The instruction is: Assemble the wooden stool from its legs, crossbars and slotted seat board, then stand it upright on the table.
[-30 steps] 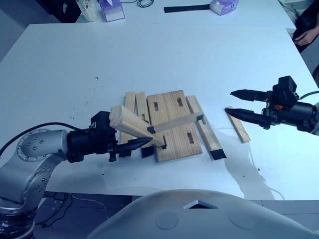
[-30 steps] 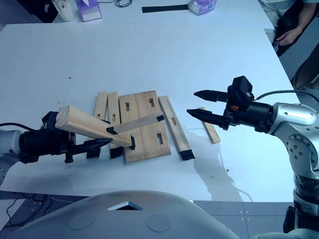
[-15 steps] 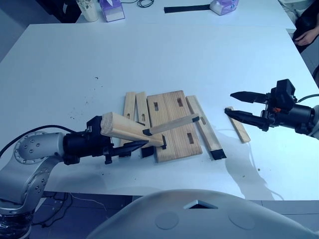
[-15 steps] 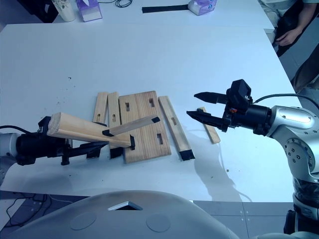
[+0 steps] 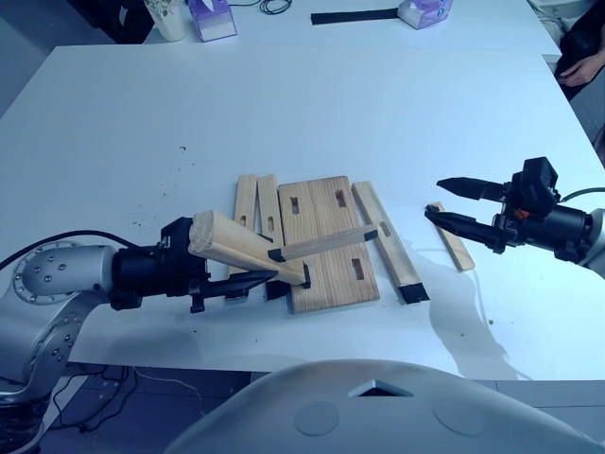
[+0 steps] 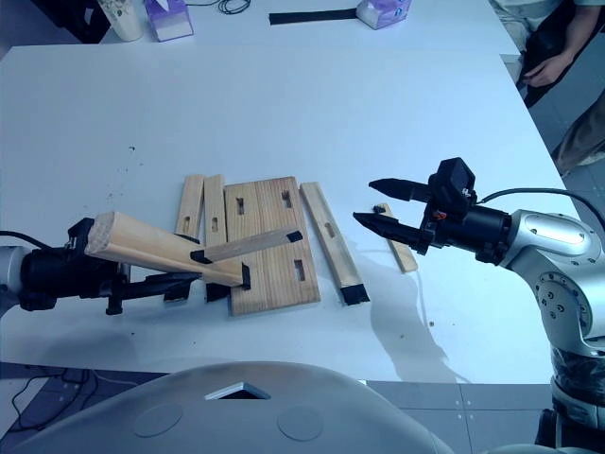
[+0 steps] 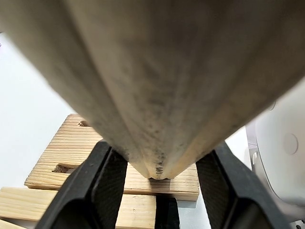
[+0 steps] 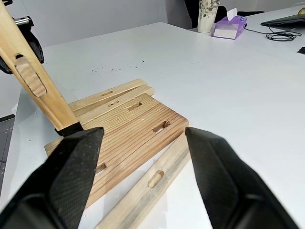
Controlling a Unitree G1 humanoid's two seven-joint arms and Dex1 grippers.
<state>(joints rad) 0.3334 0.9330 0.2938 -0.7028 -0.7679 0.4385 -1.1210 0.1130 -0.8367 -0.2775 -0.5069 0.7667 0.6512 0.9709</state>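
Two pincers: one at each end of the wood parts, both near the front edge of the white worktop [image 5: 312, 104].
Left pincer [image 5: 253, 281]: closed tight on the thick pale wooden leg [image 5: 244, 250]. Its black fingers [image 7: 106, 179] press on both sides of the leg.
Thick leg: tilted. The fat end is up and toward the left edge. The black-capped end is down by the front left corner of the seat board. I cannot tell if that end touches anything.
Thin wooden crossbar with a black tip [image 5: 326, 241]: stuck into the thick leg. It points out over the seat board toward the right edge.
Flat wooden seat board with four slots [image 5: 333, 213]: lies flat near the front edge, about halfway between the left and right edges.
Two long slotted wooden legs [image 5: 257, 200]: flat, side by side, just beside the left side of the seat board.
Long slotted wooden leg with a black foot [image 5: 388, 241]: flat, just beside the right side of the seat board, with the foot toward the front edge.
Small thin wooden stick [image 5: 452, 236]: flat, nearer the right edge than the long leg.
Right pincer [image 5: 433, 197]: wide open and holding nothing. It hangs over the worktop by the small stick. Its black fingers [image 8: 78, 171] are far apart.
Past the far edge: a purple box [image 5: 210, 19], a pale cup [image 5: 170, 19] and a black strip [image 5: 354, 16].
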